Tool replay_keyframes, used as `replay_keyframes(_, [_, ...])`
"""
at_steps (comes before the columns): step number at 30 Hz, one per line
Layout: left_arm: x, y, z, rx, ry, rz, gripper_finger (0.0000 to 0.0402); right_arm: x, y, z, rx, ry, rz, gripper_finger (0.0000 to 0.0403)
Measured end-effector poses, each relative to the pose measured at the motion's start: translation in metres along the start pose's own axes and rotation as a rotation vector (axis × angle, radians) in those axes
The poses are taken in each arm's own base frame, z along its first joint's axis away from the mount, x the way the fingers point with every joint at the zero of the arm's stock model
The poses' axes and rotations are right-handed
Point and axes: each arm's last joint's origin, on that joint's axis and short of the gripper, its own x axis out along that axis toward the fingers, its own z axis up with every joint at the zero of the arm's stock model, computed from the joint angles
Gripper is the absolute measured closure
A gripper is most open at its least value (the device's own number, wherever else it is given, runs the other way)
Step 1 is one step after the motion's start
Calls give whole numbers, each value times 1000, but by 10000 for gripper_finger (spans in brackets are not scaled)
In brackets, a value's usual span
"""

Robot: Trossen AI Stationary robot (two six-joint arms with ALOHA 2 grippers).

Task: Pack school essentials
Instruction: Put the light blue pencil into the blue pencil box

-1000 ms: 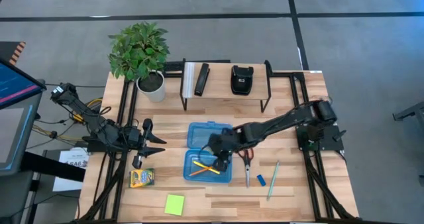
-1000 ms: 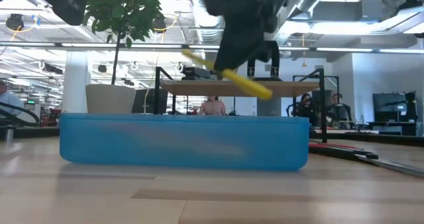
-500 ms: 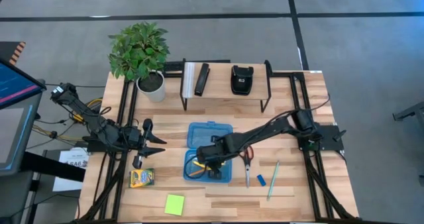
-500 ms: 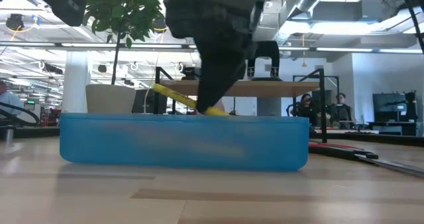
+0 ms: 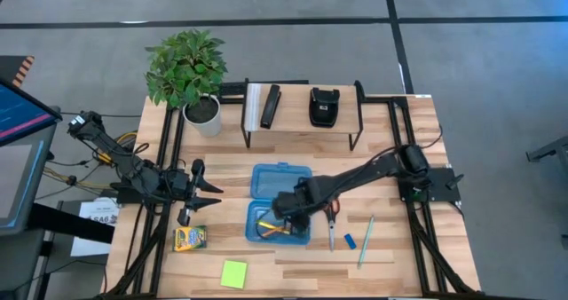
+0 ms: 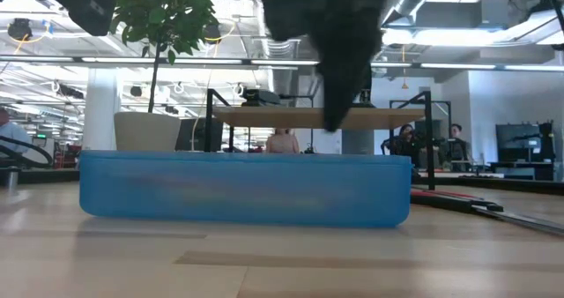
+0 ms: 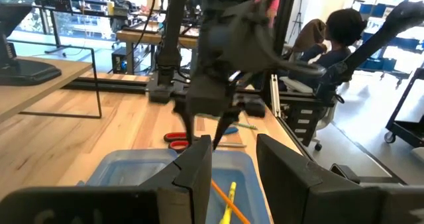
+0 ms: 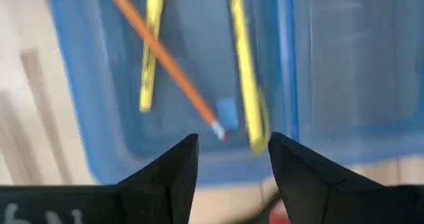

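Observation:
The open blue case's tray lies mid-table, its lid lying flat behind it. In the tray lie an orange pencil and two yellow pencils. My right gripper hangs open just above the tray, holding nothing. Red-handled scissors, a blue eraser and a light-blue pen lie flat to the tray's right. The crayon box and the lime sticky-note pad lie to its near left. My left gripper waits open at the table's left.
A low shelf at the far side carries a black bar and a black pouch. A potted plant stands at the far left. People sit in the room beyond the table. Bare wood lies along the near edge.
My right gripper came down over the tray toward the table's left with a yellow pencil, opened and let it go. The pencil now lies in the tray. The gripper has since gone up and a little back toward the right.

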Motion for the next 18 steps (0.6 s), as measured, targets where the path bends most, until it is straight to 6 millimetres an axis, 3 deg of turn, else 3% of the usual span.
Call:
replay_keyframes(10, [0,0,0,5,0,0,294,-23,25,-61,98,65,-86,213])
replay_keyframes(18, [0,0,1,16,-7,5,294,-38,17,-138,438,75,-139,214])
